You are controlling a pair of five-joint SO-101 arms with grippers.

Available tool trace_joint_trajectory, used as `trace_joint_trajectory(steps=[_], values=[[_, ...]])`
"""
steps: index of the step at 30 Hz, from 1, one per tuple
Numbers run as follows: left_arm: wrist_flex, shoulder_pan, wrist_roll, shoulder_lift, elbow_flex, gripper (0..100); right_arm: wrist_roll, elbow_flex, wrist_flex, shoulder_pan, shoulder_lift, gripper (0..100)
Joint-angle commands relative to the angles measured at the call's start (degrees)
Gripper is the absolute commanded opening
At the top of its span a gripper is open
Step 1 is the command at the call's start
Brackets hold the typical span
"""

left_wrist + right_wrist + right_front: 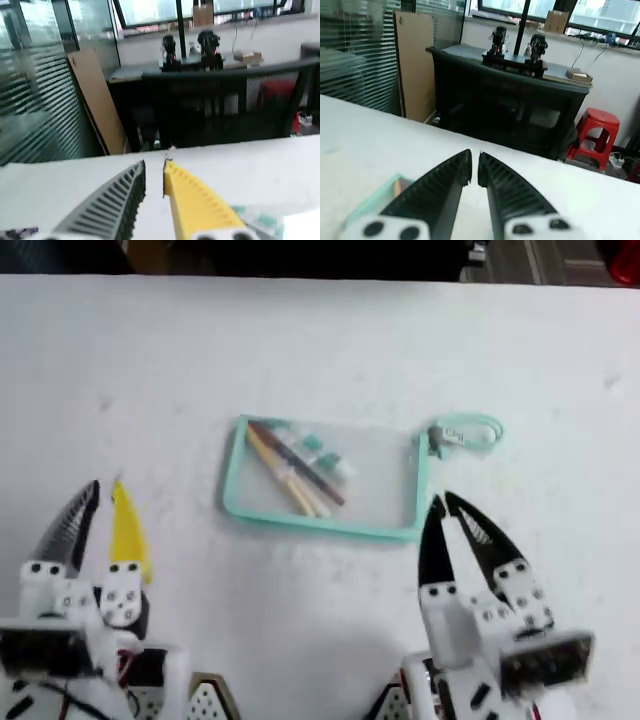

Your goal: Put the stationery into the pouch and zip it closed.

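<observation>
At mid-table the pouch holds the stationery, seemingly zipped. The left gripper, slightly spread, and the right gripper, nearly pressed together, sit near and empty, probably finished.

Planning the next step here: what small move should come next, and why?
Probably bring the right gripper forward to the zipper tab. The pens already lie inside the pouch, the tab sits at its far right corner just beyond that gripper, and I cannot tell whether the zip is shut.
</observation>
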Motion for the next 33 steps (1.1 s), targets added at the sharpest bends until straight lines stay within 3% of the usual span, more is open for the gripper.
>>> trace_joint_trajectory(steps=[1, 7, 14, 23, 29, 31, 33], values=[[-2.29, -0.57, 0.7, 0.04, 7.56, 9, 0.18, 5.71, -3.74, 0.04, -0.84, 1.8], [-3.78, -0.4, 0.7, 0.04, 26.2, 9, 0.18, 26.11, -10.86, 0.13, -0.66, 1.8], [-19.08, -0.31, 0.79, 0.31, 50.2, 9, 0.26, 50.9, -25.89, 0.22, 0.13, 1.7], [-14.95, -0.22, 0.79, 0.22, 49.85, 9, 0.18, 50.81, -18.86, 5.14, 0.92, 1.8], [4.13, -0.13, 0.7, 0.22, 49.85, 9, 0.18, 50.81, -1.98, 5.93, 0.92, 1.8], [4.04, -0.31, 0.7, 0.4, 49.85, 9, 0.53, 50.81, 4.44, 5.85, 0.4, 1.7], [4.22, -0.13, 0.7, 0.4, 49.85, 9, 0.35, 50.73, 4.26, 5.85, 0.22, 1.7]])
